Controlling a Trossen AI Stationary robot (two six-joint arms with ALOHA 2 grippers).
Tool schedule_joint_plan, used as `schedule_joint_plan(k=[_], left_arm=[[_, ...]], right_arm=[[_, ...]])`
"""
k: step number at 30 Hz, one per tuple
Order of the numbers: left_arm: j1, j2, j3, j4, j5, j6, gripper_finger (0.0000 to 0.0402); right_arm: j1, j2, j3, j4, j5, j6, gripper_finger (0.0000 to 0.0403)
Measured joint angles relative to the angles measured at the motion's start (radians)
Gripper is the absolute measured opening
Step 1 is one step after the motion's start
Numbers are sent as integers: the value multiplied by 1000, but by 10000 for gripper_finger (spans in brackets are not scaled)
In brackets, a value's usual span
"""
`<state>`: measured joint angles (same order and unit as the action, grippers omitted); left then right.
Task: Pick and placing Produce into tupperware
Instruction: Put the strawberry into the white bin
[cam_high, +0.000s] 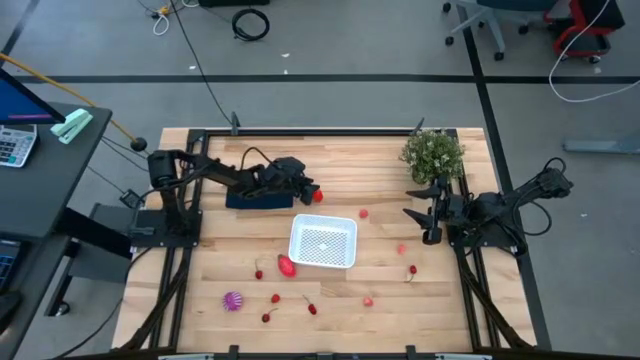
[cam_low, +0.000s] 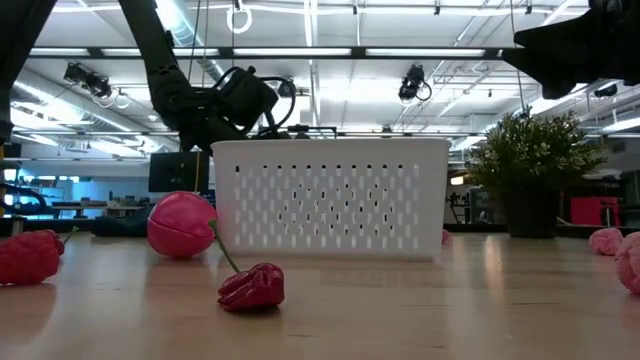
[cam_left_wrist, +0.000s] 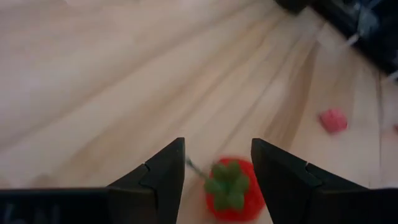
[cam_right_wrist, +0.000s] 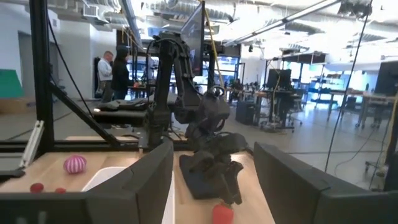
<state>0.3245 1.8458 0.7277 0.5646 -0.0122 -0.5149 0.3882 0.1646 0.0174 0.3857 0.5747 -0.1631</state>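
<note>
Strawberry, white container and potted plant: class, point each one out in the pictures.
Strawberry (cam_left_wrist: 230, 190): left wrist view, on its green leafy cap.
White container (cam_high: 322, 241): high view, on its dotted floor.
Potted plant (cam_high: 432, 153): high view, on the middle of its foliage.

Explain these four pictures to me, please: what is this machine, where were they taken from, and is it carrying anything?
Two dark robot arms work at a wooden table. One picture looks straight down, one looks level across the tabletop, and two come from cameras on the arms' wrists. The left gripper is open just above a small red toy strawberry with a green leafy cap, not yet holding it, beside the white perforated plastic container. The right gripper waits open by the green potted plant. Small red and pink toy fruits and a purple ribbed ball lie scattered around; a dark folded cloth lies under the left arm.
</note>
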Motion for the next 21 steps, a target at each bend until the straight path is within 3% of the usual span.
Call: schedule_joint_plan(k=[9,21], left_arm=[[10,0,0,-23,-11,35,193],[16,0,0,-40,-18,33,131]], right_arm=[[0,0,0,-6,0,78,232],[0,0,0,-46,0,94,232]])
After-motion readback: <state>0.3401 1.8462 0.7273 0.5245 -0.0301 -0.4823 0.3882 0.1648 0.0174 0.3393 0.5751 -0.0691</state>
